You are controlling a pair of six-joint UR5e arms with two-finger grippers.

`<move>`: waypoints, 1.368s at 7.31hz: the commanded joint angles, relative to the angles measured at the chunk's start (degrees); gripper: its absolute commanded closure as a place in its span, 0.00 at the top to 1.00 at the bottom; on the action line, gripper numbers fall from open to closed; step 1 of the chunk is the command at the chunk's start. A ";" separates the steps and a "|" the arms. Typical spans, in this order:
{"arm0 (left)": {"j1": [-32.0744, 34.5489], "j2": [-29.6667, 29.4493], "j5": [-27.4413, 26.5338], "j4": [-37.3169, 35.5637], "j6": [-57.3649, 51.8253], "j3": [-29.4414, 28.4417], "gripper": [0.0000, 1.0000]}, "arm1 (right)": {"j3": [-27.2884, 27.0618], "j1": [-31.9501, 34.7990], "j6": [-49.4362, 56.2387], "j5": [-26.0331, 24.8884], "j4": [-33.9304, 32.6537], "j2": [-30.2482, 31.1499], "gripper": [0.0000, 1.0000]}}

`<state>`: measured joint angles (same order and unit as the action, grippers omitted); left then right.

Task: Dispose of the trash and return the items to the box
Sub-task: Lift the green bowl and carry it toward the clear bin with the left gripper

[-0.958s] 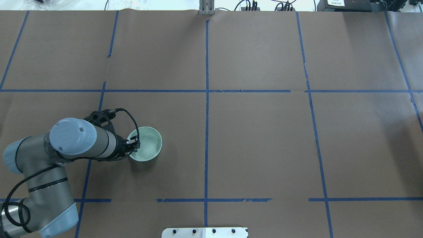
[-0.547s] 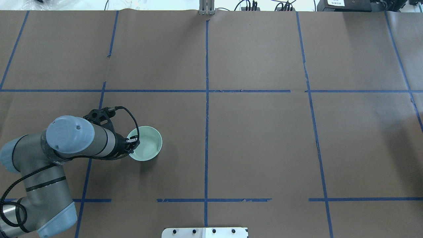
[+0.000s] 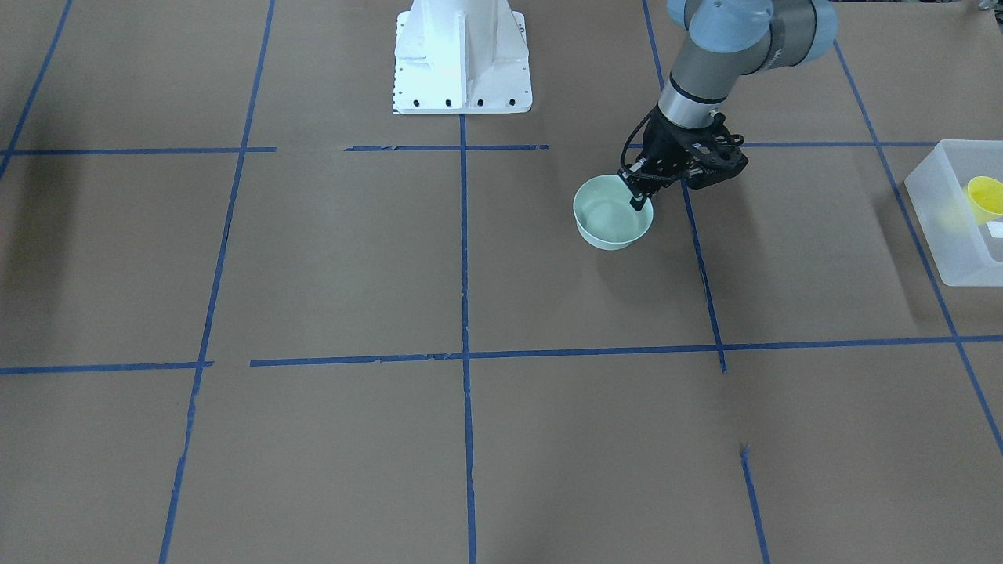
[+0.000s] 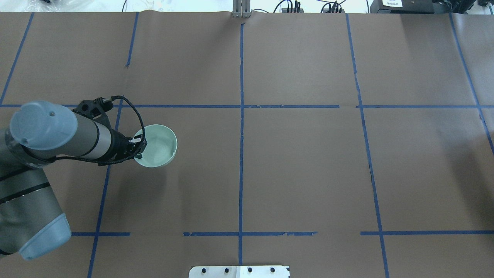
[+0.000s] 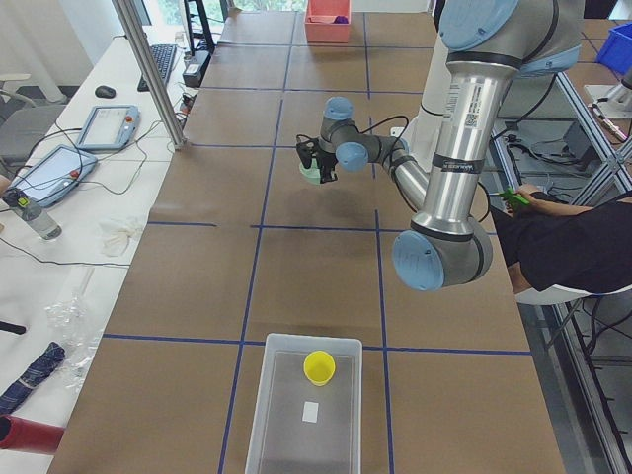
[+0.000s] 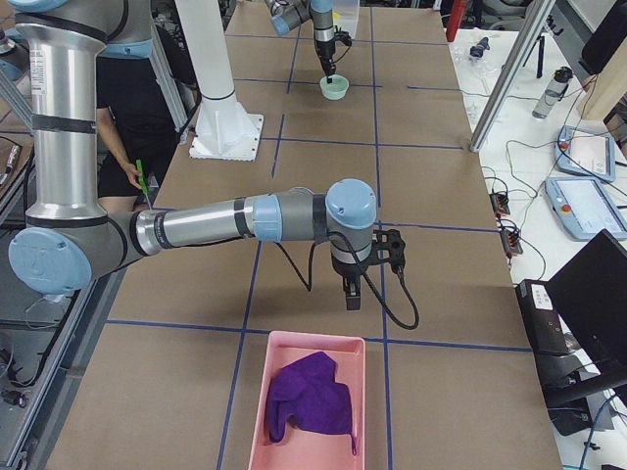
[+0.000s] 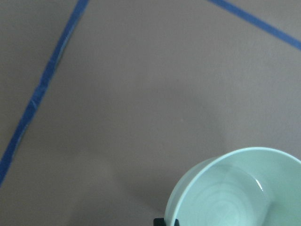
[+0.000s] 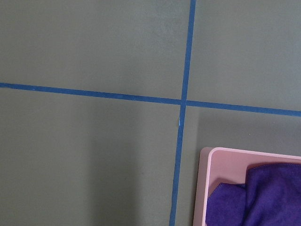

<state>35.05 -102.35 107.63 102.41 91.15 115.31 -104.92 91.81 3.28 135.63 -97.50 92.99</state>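
Left tool [image 4: 139, 148], clamped on the rim of the pale green round bowl [image 4: 158, 144], has carried it up and leftward — toward the translucent frosted plastic box [image 5: 281, 395] holding the small yellow plastic cup [image 5: 318, 366]. Right tool [image 6: 352, 294] — cannot tell whether apart or together.

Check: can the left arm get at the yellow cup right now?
Probably not yet: left hand is shut on the green bowl. Path to the yellow cup in the bin looks open.
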 commanded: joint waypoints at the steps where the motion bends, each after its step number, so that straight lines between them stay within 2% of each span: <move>1: 6.23 0.31 1.87 -1.16 -6.39 0.97 0.00 | 4.00 -0.75 -0.12 0.24 1.86 -1.58 1.00; 2: 9.22 0.31 5.10 -2.99 -10.77 0.71 0.00 | 6.20 -0.84 -0.64 0.33 5.36 -1.93 1.00; 4: 13.62 2.49 5.83 -3.88 -19.92 0.79 0.00 | 8.68 -1.28 -9.13 0.94 6.45 -4.66 1.00; 5: 17.90 3.20 6.01 -4.06 -25.70 0.36 0.00 | 8.77 -1.37 -9.87 1.38 8.02 -4.66 1.00; 7: 28.00 7.32 13.53 -3.88 -39.74 -0.69 0.00 | 9.55 -1.37 -10.75 6.38 8.21 -4.23 1.00; 9: 39.43 10.05 18.37 -3.97 -55.03 -6.12 0.00 | 9.56 -1.46 -10.67 6.31 8.30 -4.40 1.00; 10: 45.57 10.33 20.92 -4.06 -62.94 -10.59 0.00 | 9.21 -1.46 -10.75 6.66 8.21 -4.40 1.00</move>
<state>73.27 -92.96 125.21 98.42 38.00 109.41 -95.48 90.37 -7.37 141.92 -89.26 88.62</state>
